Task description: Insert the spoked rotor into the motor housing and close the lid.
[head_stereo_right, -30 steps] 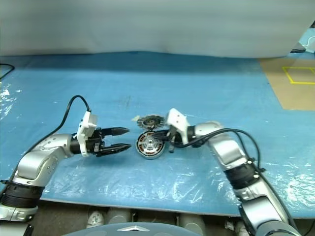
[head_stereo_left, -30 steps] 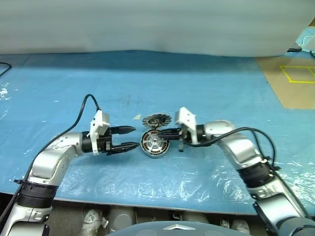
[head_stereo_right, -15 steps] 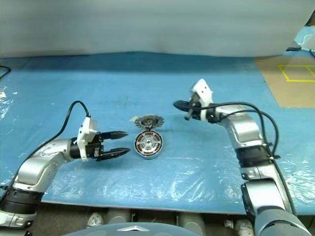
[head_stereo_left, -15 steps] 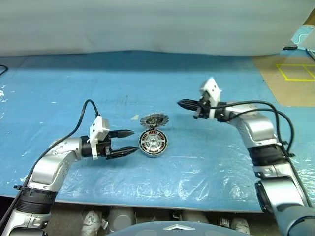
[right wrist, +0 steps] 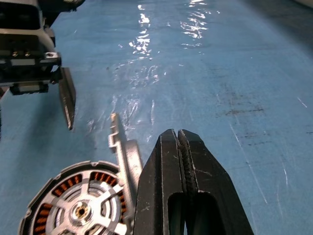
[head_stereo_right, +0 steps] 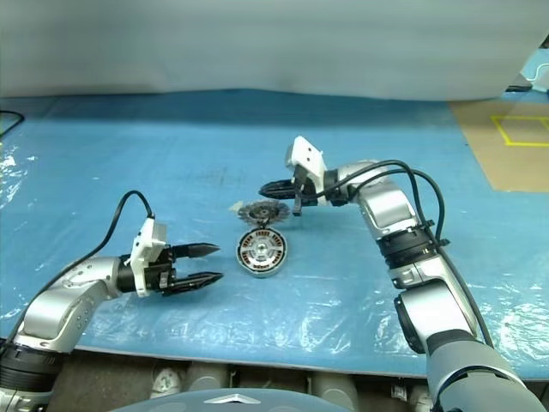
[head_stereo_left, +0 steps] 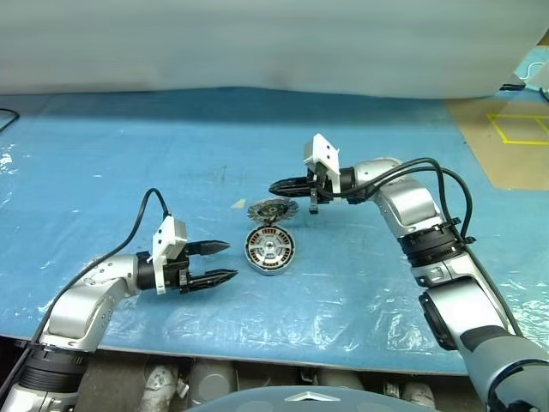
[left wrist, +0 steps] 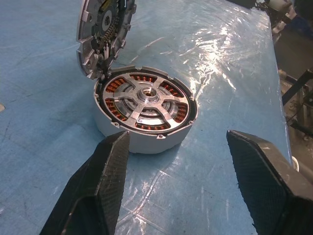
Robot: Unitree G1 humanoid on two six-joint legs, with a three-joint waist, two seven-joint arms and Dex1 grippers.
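- The right gripper (head_stereo_left: 276, 186), fingers pressed together and empty, has lifted away from the motor housing (head_stereo_left: 269, 250) since a second ago and now hovers above the lid (head_stereo_left: 271, 210).
- The left gripper (head_stereo_left: 225, 262) stays spread open, empty, beside the housing.
- A blue plastic-covered table (head_stereo_left: 129, 172) meets a pale wall.
- One housing with the spoked rotor (left wrist: 145, 98) seated inside; one lid leaning upright against it.
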